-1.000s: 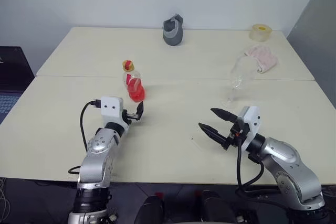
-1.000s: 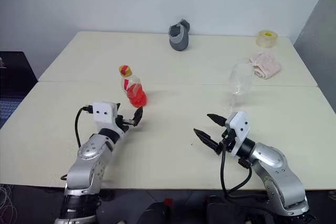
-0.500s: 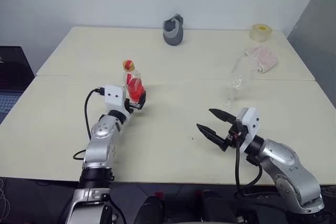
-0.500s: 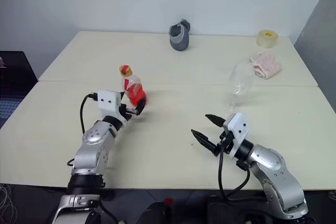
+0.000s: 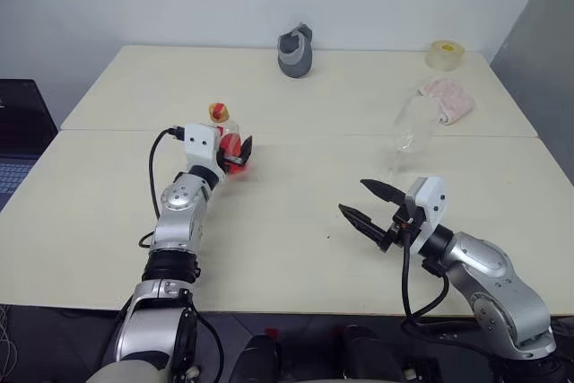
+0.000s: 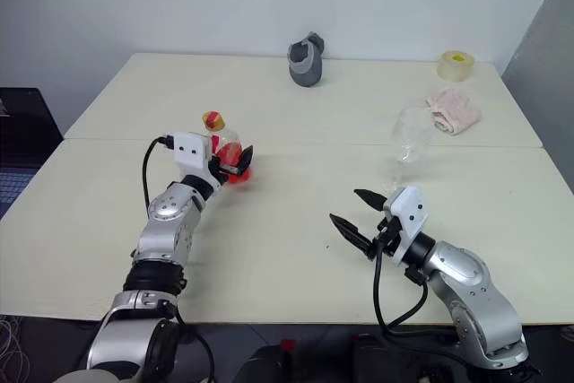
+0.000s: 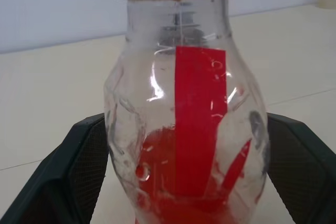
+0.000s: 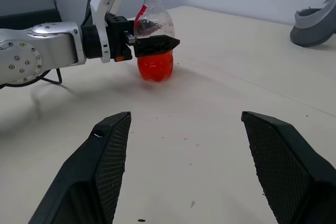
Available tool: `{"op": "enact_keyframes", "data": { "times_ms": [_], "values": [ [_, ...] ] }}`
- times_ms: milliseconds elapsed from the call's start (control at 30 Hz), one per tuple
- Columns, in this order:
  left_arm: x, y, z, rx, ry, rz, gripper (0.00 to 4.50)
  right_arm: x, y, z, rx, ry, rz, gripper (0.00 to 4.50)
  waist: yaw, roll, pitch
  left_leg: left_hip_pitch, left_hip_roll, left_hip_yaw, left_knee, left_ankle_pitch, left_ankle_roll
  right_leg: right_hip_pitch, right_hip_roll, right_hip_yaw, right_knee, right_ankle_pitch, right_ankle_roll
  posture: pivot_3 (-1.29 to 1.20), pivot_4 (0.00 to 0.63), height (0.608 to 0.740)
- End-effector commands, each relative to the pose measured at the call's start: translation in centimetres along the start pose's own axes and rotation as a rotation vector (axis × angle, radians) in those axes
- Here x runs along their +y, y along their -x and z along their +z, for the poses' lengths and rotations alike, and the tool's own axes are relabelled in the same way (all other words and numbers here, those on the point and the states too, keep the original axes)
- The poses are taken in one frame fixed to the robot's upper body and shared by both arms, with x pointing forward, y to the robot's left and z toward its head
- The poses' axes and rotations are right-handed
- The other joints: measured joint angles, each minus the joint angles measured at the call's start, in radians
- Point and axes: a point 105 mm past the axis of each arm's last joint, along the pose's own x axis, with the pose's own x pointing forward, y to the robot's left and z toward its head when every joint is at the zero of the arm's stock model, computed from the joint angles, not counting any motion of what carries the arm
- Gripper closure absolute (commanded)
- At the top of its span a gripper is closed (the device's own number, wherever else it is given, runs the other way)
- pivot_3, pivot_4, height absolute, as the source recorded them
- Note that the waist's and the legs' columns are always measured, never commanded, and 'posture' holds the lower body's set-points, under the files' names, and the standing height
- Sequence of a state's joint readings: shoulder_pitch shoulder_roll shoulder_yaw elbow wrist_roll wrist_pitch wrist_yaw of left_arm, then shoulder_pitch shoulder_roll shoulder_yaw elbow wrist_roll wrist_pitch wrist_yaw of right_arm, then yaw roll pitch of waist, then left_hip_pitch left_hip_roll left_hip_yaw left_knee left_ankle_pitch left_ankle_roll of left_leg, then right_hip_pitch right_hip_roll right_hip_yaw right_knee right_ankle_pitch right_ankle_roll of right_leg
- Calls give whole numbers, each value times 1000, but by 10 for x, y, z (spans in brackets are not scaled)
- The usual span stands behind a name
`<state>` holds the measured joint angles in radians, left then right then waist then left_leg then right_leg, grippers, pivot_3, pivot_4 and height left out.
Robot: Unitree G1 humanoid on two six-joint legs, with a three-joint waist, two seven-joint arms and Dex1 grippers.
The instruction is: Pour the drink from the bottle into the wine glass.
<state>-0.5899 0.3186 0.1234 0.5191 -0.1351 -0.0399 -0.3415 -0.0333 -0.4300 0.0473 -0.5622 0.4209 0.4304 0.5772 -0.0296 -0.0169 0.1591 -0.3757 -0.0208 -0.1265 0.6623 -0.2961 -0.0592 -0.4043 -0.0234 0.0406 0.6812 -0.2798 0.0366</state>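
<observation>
The bottle [image 5: 230, 143] stands upright on the left half of the table, clear, with a red-and-white label, a yellowish cap and the red drink [image 7: 168, 195] in its lower part. My left gripper [image 5: 236, 153] is open around the bottle's lower body, one black finger [image 7: 79, 171] on each side; I cannot tell whether the pads touch it. The wine glass [image 5: 410, 130] stands upright on the right half, empty and clear. My right gripper [image 5: 369, 210] hovers open near the front of the table, short of the glass, with nothing between its fingers [image 8: 107, 166].
A grey shoe stands at the back centre. A tape roll [image 5: 445, 55] and a pink cloth [image 5: 447, 98] lie at the back right, behind the glass. A laptop [image 5: 13, 136] shows past the table's left edge. A seam [image 5: 305, 134] runs across the table.
My left arm has reached forward, and its open gripper has moved from short of the bottle to around its lower body. The right arm, bottle and glass have stayed in place.
</observation>
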Motion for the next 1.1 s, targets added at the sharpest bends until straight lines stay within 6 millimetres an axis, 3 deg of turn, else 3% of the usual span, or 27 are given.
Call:
{"op": "enact_keyframes", "data": {
  "times_ms": [33,133,300,367,500,633,900,1100],
  "values": [
    [5,-2,18,-73,-24,2,201,1,2,14,-40,31,-5,885,0,0,0,0,0,0,0,0,0,0,0,0,0,0,0,0,150,740],
    [5,-1,19,-84,-21,4,913,0,2,15,-41,30,-9,885,0,0,0,0,0,-2,0,0,0,0,0,0,0,0,0,0,150,740],
    [6,-1,19,-87,-17,10,2585,-1,2,15,-43,27,-11,885,0,0,0,0,0,-3,0,0,0,0,0,0,0,0,0,0,150,740],
    [6,-1,20,-88,-16,12,3043,-1,1,16,-44,26,-9,885,0,0,0,0,0,-3,0,0,0,0,0,0,0,0,0,0,150,740],
    [3,-1,20,-85,-20,-2,3097,-2,-1,18,-48,31,-2,885,0,0,0,-1,0,-3,0,0,0,0,0,0,0,0,0,0,150,740],
    [-15,2,26,-90,-44,-98,3098,-7,-11,33,-82,28,3,885,-2,0,0,0,0,-3,0,0,0,0,0,0,0,0,0,0,150,740],
    [-62,12,45,-106,-78,-398,3098,-24,-52,75,-175,-22,50,885,-3,0,0,-1,0,-5,1,2,-3,-1,0,-1,0,0,0,0,150,740],
    [-90,12,58,-130,-70,-555,3098,-33,-80,91,-189,-24,78,885,-4,0,0,-2,0,-5,0,2,-3,-2,0,-1,1,0,0,0,150,740]
  ]
}}
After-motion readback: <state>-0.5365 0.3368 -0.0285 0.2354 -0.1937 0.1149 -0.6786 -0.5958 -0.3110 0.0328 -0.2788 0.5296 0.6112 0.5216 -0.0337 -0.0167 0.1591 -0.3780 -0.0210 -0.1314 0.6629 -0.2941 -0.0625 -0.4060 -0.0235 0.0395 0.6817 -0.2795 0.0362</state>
